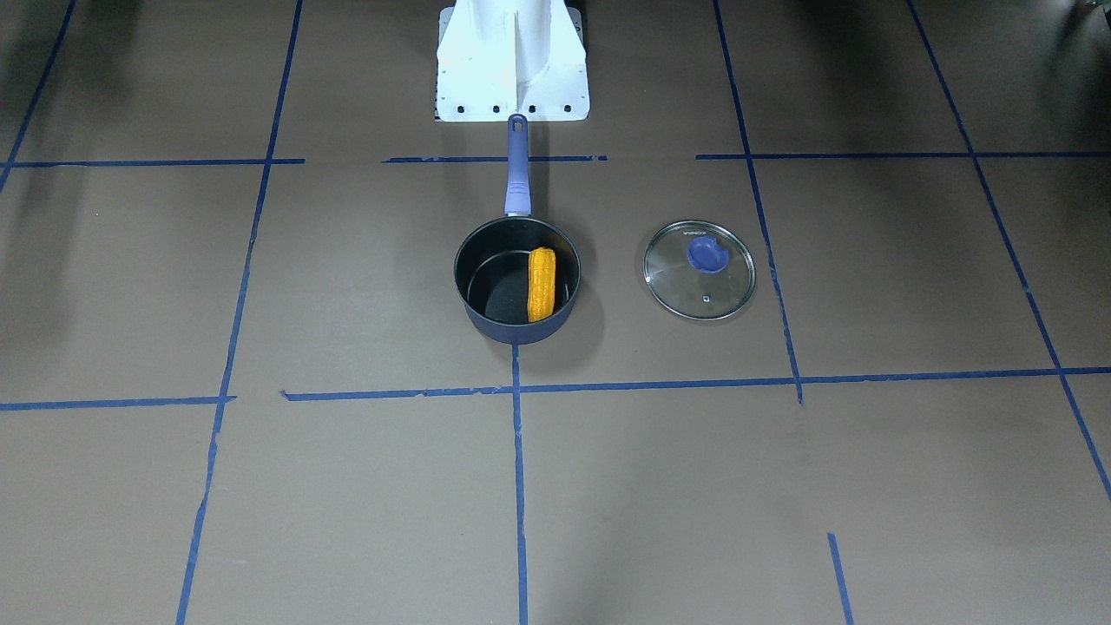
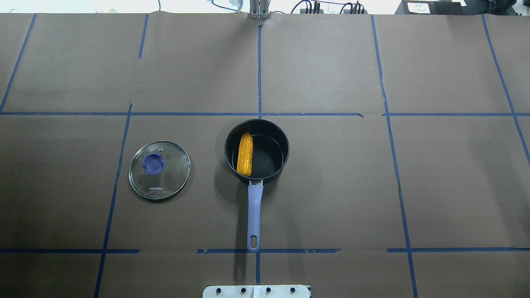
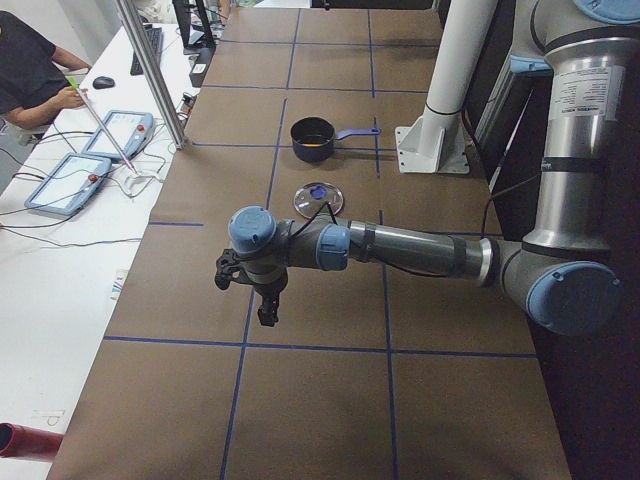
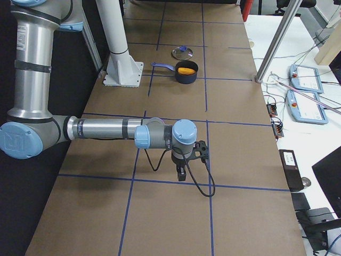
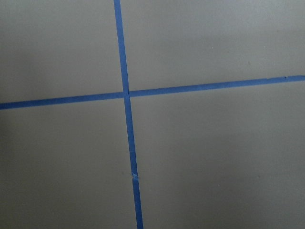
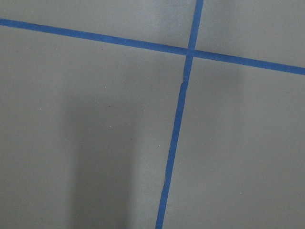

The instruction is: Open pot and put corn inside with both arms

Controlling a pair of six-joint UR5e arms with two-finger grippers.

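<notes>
Corn lies inside uncovered pot on counter, glass lid flat beside it. Left end effector and right end effector hang well apart from pot; can't tell whether either is wide or narrow.

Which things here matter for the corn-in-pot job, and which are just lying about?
Job: small dark navy saucepan; orange-yellow toy corn cob, lying inside it; round glass lid with blue knob, set down beside it.
Lying about: grey control tablet with red button; white base mount.
</notes>
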